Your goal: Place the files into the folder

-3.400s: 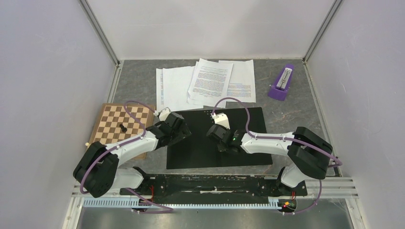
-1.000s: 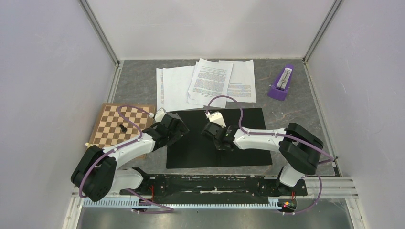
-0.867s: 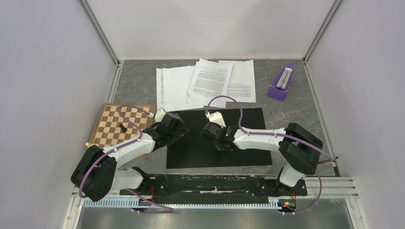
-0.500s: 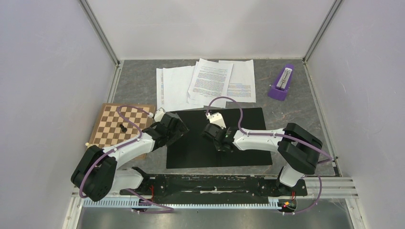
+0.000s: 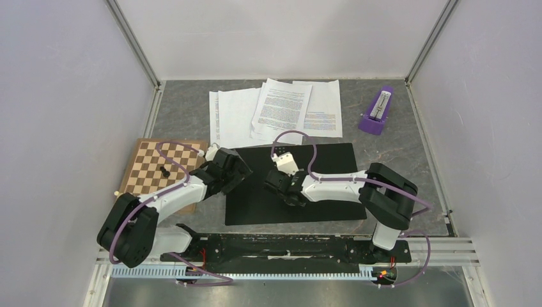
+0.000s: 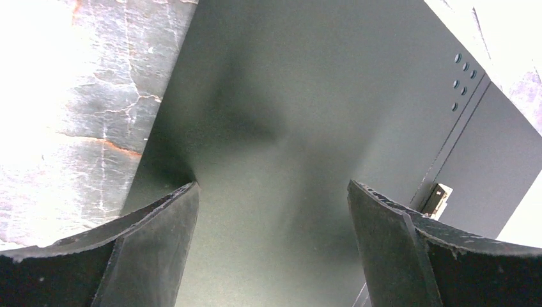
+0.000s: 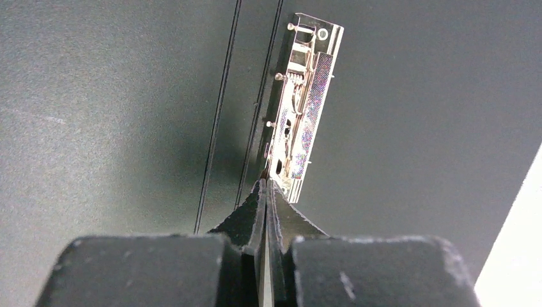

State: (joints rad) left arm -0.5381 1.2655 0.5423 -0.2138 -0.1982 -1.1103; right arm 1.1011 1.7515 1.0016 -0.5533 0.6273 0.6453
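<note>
Grey mottled tabletop (image 5: 409, 160). Folder (image 5: 332, 192) lies open near centre (black inside up). Left gripper (image 6: 271, 192) spread wide over its left edge. Right gripper (image 7: 265, 185) clenched, tips at metal clip (image 7: 303, 109). Files (image 5: 281, 112) fanned just beyond.

Matt black folder (image 5: 255, 204), shiny metal clip (image 7: 303, 96)

The folder (image 5: 255, 204) shows a black inside with a shiny silver clip (image 7: 300, 109). The files (image 5: 281, 105) are white with black text. The chessboard (image 5: 150, 163) has brown and cream squares; the table (image 5: 179, 115) is mottled grey.
</note>
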